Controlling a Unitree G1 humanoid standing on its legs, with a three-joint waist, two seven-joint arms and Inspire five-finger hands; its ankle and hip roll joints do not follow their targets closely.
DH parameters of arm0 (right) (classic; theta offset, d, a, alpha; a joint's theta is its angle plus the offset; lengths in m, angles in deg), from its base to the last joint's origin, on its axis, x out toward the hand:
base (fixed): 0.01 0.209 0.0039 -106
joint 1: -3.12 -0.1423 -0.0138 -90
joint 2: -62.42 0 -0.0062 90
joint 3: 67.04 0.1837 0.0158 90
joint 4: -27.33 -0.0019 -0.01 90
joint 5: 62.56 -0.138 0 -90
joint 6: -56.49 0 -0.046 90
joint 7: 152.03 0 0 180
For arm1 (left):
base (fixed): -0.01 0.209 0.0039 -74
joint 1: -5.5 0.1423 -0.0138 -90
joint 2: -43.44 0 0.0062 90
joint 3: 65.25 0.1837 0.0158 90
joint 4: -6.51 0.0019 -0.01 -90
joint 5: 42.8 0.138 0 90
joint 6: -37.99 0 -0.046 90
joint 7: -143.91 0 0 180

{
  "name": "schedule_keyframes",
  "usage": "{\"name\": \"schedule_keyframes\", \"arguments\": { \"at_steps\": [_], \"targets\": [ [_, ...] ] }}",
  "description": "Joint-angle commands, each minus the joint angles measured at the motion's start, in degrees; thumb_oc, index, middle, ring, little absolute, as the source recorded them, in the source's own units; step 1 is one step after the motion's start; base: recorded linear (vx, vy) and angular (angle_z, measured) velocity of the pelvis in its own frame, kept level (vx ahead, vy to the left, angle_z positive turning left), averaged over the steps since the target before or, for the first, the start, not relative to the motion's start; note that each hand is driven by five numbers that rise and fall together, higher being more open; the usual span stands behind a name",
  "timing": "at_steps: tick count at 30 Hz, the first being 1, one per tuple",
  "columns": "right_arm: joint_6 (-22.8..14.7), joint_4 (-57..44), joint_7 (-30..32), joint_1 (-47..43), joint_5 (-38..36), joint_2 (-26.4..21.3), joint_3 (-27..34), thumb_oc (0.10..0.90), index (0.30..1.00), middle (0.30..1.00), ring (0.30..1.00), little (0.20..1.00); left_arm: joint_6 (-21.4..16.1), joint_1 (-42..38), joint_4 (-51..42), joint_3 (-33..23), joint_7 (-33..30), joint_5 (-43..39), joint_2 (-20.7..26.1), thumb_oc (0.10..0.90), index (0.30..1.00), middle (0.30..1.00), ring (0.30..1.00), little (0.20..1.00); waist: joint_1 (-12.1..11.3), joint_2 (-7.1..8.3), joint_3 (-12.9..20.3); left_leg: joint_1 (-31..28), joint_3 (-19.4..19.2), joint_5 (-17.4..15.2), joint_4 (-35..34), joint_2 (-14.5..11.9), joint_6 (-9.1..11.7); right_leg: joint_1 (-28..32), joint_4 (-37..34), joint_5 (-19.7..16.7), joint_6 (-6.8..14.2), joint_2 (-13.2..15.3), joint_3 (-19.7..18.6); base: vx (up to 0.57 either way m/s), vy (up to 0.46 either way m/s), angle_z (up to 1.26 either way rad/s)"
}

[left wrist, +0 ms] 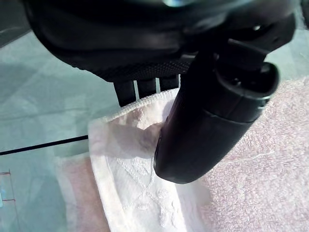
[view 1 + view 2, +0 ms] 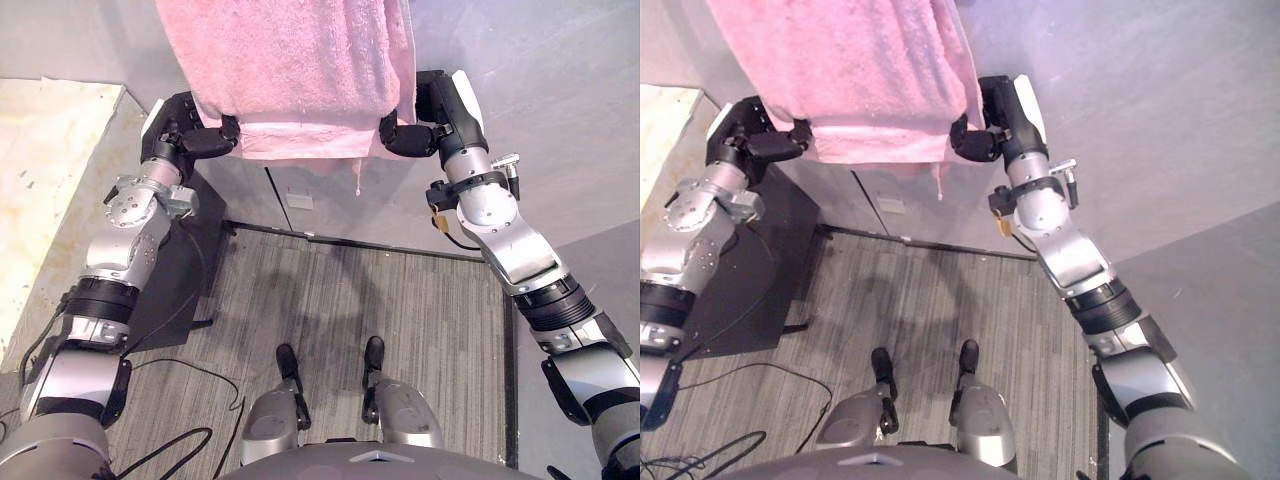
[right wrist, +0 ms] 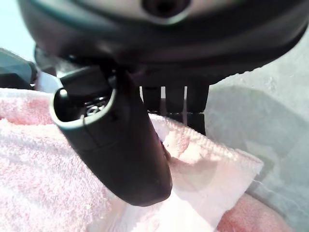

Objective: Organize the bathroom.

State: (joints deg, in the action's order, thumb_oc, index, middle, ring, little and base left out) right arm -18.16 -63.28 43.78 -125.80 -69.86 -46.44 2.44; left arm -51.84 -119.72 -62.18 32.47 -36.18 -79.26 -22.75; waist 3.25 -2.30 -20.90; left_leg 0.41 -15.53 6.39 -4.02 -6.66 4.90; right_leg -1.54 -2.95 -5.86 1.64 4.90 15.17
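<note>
Left eye view: we hold a pink towel [image 2: 290, 60] up at twelve o'clock, spread between both hands.

Our left hand [image 2: 195, 135] pinches its lower corner at ten o'clock, thumb [image 1: 212, 121] pressed over the hem against the fingers behind; our right hand [image 2: 420, 125] pinches the opposite corner at two o'clock the same way, above the grey floor [image 2: 350, 300].

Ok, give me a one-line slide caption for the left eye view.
Both hands, left hand and right hand, pinch the lower corners of a hanging pink towel.
</note>
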Motion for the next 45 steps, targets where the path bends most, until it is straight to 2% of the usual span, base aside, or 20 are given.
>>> {"name": "schedule_keyframes", "arguments": {
  "at_steps": [1, 10, 13, 14, 15, 16, 27, 40, 45],
  "targets": [
    [0.8, 9.4, 9.7, 3.0, 4.0, -8.4, 13.6, 0.400, 0.300, 0.300, 0.300, 0.300, -1.9, 2.7, 13.2, -16.8, -15.6, -1.6, 7.1, 0.400, 0.300, 0.300, 0.300, 0.300, -0.2, -1.06, 6.2, 3.0, -0.2, -0.4, 4.5, -7.1, 5.1, -2.7, 8.9, 8.6, 5.0, 5.4, -3.0, 0.00, 0.000, 0.00],
    [1.8, 9.1, 8.1, 1.6, 4.7, -7.4, 12.0, 0.400, 0.300, 0.300, 0.300, 0.300, -1.5, 1.8, 13.4, -16.4, -16.1, -0.3, 6.2, 0.400, 0.300, 0.300, 0.300, 0.300, -0.5, -0.78, 6.3, 3.1, 0.0, -0.5, 4.8, -7.1, 5.2, -2.5, 8.9, 8.6, 5.0, 5.4, -2.7, 0.00, -0.001, 0.00],
    [2.5, 9.1, 8.2, 1.5, 4.8, -6.9, 11.8, 0.400, 0.300, 0.300, 0.300, 0.300, -0.9, 1.6, 13.2, -16.2, -14.3, -1.3, 6.0, 0.400, 0.300, 0.300, 0.300, 0.300, -0.6, -0.75, 6.2, 3.1, 0.0, -0.5, 4.7, -7.1, 5.2, -2.5, 8.9, 8.5, 5.1, 5.4, -2.7, 0.00, 0.000, 0.00],
    [2.7, 9.2, 8.5, 1.6, 5.0, -6.7, 11.7, 0.515, 0.472, 0.472, 0.472, 0.472, -0.7, 1.6, 13.1, -16.1, -14.1, -1.5, 5.9, 0.478, 0.418, 0.418, 0.418, 0.418, -0.6, -0.77, 6.1, 3.1, 0.0, -0.5, 4.7, -7.1, 5.2, -2.5, 8.9, 8.5, 5.1, 5.4, -2.7, 0.00, 0.000, 0.00],
    [3.1, 9.3, 9.1, 1.8, 4.9, -6.6, 11.8, 0.800, 0.900, 0.900, 0.900, 0.900, -0.5, 1.6, 12.9, -16.1, -14.3, -1.9, 5.7, 0.725, 0.787, 0.787, 0.787, 0.787, -0.6, -0.78, 6.1, 3.1, 0.0, -0.5, 4.7, -7.1, 5.2, -2.5, 8.8, 8.5, 5.2, 5.4, -2.7, 0.00, 0.000, 0.00],
    [3.5, 9.4, 9.3, 1.8, 4.8, -6.5, 11.8, 0.800, 0.900, 0.900, 0.900, 0.900, -0.1, 1.7, 12.8, -16.1, -14.5, -2.8, 5.5, 0.800, 0.900, 0.900, 0.900, 0.900, -0.6, -0.78, 6.1, 3.1, 0.1, -0.5, 4.7, -7.1, 5.2, -2.5, 8.9, 8.5, 5.2, 5.4, -2.7, 0.00, 0.000, 0.00],
    [4.2, 10.5, 10.1, 1.6, 4.5, -6.7, 12.0, 0.800, 0.900, 0.900, 0.900, 0.900, 1.9, 1.7, 13.9, -16.3, -14.4, -5.0, 4.7, 0.800, 0.900, 0.900, 0.900, 0.900, -0.4, -0.57, 5.9, 2.9, -0.1, -0.5, 4.8, -7.3, 5.2, -2.3, 8.8, 8.5, 5.2, 5.2, -2.6, 0.00, 0.000, 0.00],
    [3.4, 8.7, 9.9, 4.3, 5.4, -6.1, 14.1, 0.800, 0.900, 0.900, 0.900, 0.900, 1.1, 5.6, 12.0, -16.8, -8.7, -1.9, 3.0, 0.800, 0.900, 0.900, 0.900, 0.900, -0.4, -0.56, 6.2, 2.5, -0.1, -0.8, 5.0, -7.2, 5.0, -1.9, 8.5, 8.3, 5.3, 5.2, -3.1, 0.00, -0.003, -0.01],
    [4.3, 9.5, 7.2, 4.6, 6.2, -5.8, 13.0, 0.800, 0.900, 0.900, 0.900, 0.900, 3.0, 6.2, 11.2, -15.9, -4.9, -2.5, 2.2, 0.800, 0.900, 0.900, 0.900, 0.900, -0.6, -0.54, 6.1, 2.5, -0.1, -0.8, 5.0, -7.3, 5.1, -1.9, 8.5, 8.2, 5.4, 5.3, -3.0, 0.00, 0.000, 0.00]
  ]
}}
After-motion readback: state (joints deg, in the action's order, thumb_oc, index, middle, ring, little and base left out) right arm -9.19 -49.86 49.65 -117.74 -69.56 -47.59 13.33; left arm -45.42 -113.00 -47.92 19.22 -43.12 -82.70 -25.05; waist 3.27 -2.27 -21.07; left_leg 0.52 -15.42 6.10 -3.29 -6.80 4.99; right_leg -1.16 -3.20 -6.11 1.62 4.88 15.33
